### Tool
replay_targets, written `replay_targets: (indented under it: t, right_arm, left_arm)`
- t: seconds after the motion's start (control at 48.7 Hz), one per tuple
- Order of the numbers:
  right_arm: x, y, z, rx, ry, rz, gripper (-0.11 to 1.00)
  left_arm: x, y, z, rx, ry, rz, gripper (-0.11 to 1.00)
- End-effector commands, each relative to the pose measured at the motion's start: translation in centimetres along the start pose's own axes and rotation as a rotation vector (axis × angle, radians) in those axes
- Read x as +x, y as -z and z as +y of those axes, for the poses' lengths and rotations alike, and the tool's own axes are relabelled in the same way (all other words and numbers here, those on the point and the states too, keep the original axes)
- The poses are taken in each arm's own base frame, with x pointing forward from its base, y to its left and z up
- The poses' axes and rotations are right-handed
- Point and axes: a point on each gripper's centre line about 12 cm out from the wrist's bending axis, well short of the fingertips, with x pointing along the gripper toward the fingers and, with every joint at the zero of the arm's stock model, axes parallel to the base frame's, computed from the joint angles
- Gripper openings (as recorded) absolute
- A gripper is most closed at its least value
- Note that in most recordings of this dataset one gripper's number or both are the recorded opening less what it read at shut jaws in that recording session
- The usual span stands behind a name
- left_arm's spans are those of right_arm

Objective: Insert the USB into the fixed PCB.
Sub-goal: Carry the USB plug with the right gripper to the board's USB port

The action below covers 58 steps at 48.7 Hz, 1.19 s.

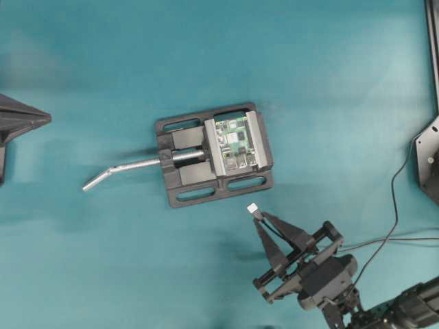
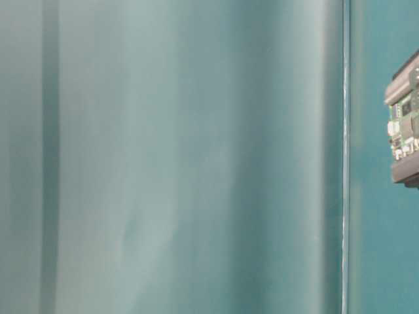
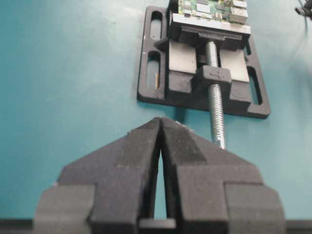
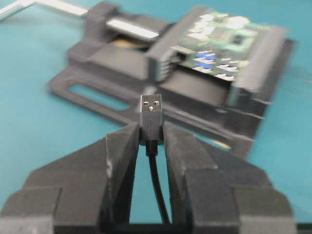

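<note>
— Right pincer (image 4: pixel 152 134) first: what has it got?

— Its two black fingers (image 4: pixel 122 146) are clamped on the black housing of the USB (image 4: pixel 151 109), whose silver plug stands out past the fingertips. The thin black cable (image 4: pixel 157 187) runs back between the fingers toward the wrist.

— And where is that plug relative to the board?

— Seen from overhead, the USB (image 1: pixel 252 208) is just off the near right corner of the black vise (image 1: pixel 214 154), close but apart from it. The fixed PCB (image 1: pixel 234 142), green with silver ports, sits between the vise's grey jaws. In the right wrist view the plug faces the board's port edge, with the board (image 4: pixel 219 39) blurred beyond it.

— The left pincer (image 3: pixel 161 122)?

— Fingers together, tips meeting, nothing between them. It hangs over the teal bench (image 3: pixel 73 73) short of the vise's threaded screw (image 3: pixel 214 97), well apart from the board (image 3: pixel 207 9). Overhead, the silver handle (image 1: pixel 130 168) sticks out leftward.
</note>
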Motion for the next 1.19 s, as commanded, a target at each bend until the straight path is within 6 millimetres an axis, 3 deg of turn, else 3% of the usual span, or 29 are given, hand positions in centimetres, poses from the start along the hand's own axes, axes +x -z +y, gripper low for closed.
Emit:
replay_targets:
  t: [0.0,0.185,0.288,0.431,1.171]
  right_arm:
    - [-0.3,-1.1,0.5,0.045,0.039,-0.017,0.21]
    - [0.6,-1.0,0.2,0.118,0.144,-0.009,0.21]
    - [1.0,0.2,-0.1,0.208,0.242,0.048,0.21]
    - [0.8,0.6,0.7,0.271,0.28,0.056,0.21]
    - [2.3,-0.2,1.4,0.219,0.323,0.011,0.21]
  left_arm:
    - [-0.1,-1.1,-0.2,-0.003,0.002,-0.023,0.03]
    - [-0.1,-1.1,-0.1,-0.005,0.0,-0.023,0.03]
    - [-0.1,-1.1,-0.2,-0.003,0.002,-0.023,0.03]
    - [-0.1,-1.1,-0.2,-0.003,0.002,-0.023,0.03]
    - [-0.1,-1.1,-0.1,-0.004,0.0,-0.023,0.03]
